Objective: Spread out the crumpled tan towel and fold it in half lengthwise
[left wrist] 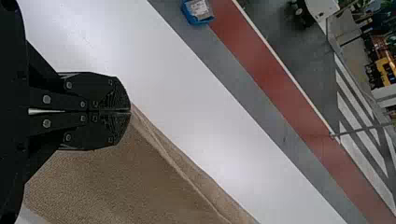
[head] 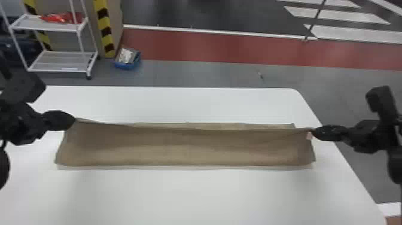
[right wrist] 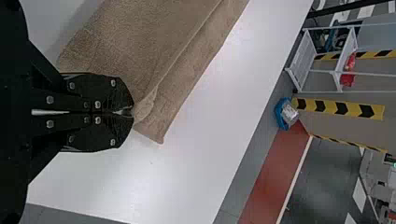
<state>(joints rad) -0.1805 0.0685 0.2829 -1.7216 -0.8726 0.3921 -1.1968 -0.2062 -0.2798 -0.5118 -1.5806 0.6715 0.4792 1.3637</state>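
We have the towel spread wide across the middle of the table, its length running along the table's far edge, with one long side lifted over the layer beneath. Our left gripper, above the left part of the table, has its fingers pressed together on one corner of that raised side. Our right gripper, near the table's right edge, has its fingers closed down to the cloth, pinching the other corner beside a small pink tag. We judge the cloth light, soft and quite limp: it will bend wherever we let it, cannot be pushed like a board, and won't break. Its rough, fuzzy face should give flat fingers a good bite, so a firm pinch just inside the hem ought to do. The two end corners are the right places to hold, since a steady pull between them keeps the long side straight; with slack, the middle would probably sag and lay down a wrinkle. A strip of the lower layer shows toward the table's far edge, so we would carry both corners that way together, line up the sides, then lower them. Too hard a pull might drag the bottom layer along the table.
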